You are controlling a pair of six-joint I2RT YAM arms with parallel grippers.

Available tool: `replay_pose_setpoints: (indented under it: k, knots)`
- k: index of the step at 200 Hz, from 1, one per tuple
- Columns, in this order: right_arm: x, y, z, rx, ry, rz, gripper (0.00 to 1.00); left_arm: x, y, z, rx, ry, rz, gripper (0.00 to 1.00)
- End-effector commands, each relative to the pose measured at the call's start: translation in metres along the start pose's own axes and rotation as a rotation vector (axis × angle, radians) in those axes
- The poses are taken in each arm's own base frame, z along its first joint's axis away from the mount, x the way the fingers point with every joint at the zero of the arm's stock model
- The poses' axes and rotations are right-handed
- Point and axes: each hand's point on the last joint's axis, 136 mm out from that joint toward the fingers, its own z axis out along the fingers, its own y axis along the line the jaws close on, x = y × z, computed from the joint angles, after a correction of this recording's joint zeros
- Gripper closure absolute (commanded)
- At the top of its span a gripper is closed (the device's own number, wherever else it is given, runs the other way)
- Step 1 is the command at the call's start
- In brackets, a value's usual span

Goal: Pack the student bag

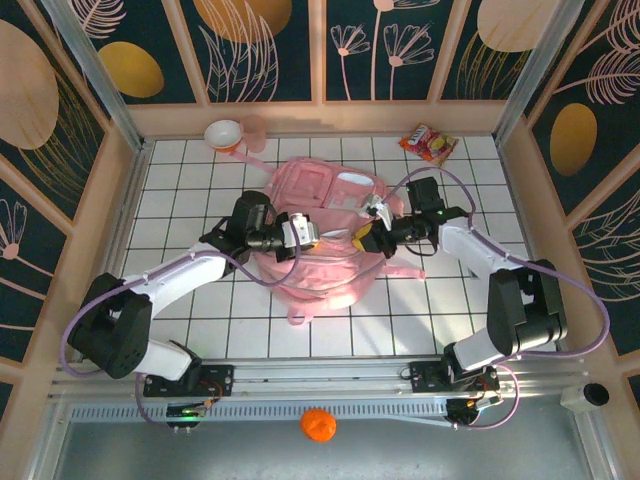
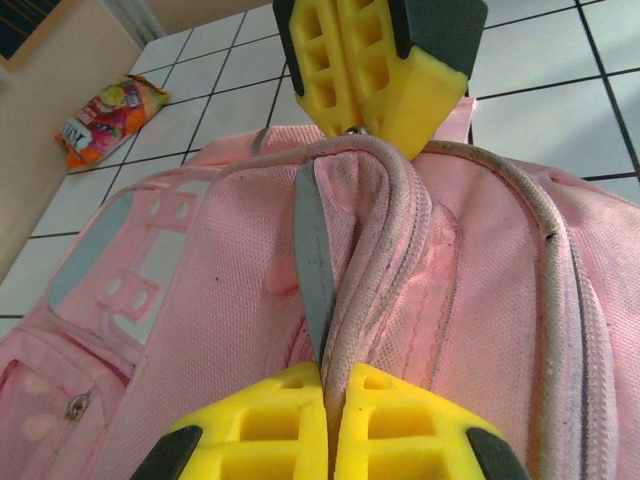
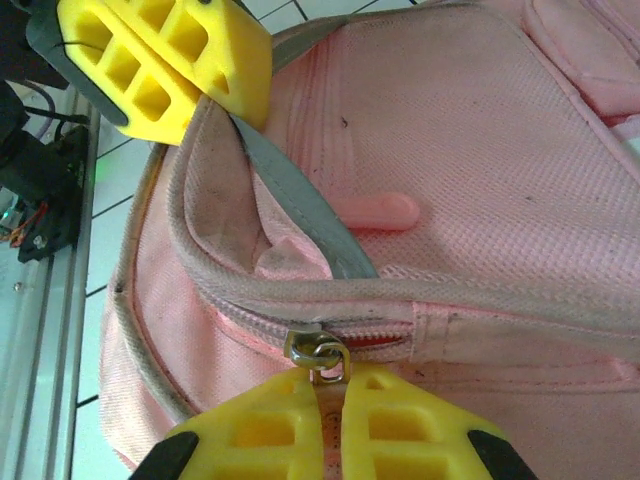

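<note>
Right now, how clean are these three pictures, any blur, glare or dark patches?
Top external: uneven light, sharp, only soft shadows beside the student bag. Left wrist: bag weave crisp, snack packet slightly soft. Right wrist: zipper pull sharp, no glare, top left corner dark.

Overhead camera above the near worktop (image 1: pixel 180 200) edge looking down, wrist cameras facing each other, both close on the bag (image 2: pixel 220 300).
</note>
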Motion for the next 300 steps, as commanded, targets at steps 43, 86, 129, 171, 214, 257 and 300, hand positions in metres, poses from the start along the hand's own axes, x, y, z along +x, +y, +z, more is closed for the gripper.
replay_pose_setpoints:
  k: [43, 86, 129, 171, 214, 257, 300]
  knots:
    - [-0.042, 0.045, -0.001, -0.073, -0.071, 0.106, 1.0, -0.04, 0.049, -0.009, -0.242, -0.058, 0.002, 1.0]
    - [-0.052, 0.061, 0.014, -0.046, -0.075, 0.178, 1.0, -0.053, 0.046, -0.004, -0.236, -0.098, -0.029, 1.0]
    - [-0.057, 0.072, 0.036, -0.041, -0.089, 0.292, 0.98, -0.066, 0.034, -0.002, -0.162, -0.164, -0.028, 1.0]
    - [-0.054, 0.058, 0.033, 0.046, -0.062, 0.526, 0.61, -0.053, 0.026, -0.002, -0.158, -0.13, 0.02, 1.0]
    - [-0.035, 0.029, -0.001, 0.172, -0.067, 0.854, 0.45, -0.047, 0.012, -0.001, -0.115, -0.138, 0.078, 1.0]
    - [-0.038, 0.011, -0.031, 0.201, -0.202, 1.022, 0.45, -0.052, 0.007, -0.002, -0.091, -0.161, 0.109, 1.0]
    - [-0.048, 0.01, -0.015, 0.137, -0.2, 1.057, 0.46, -0.054, 0.004, -0.003, -0.072, -0.174, 0.124, 1.0]
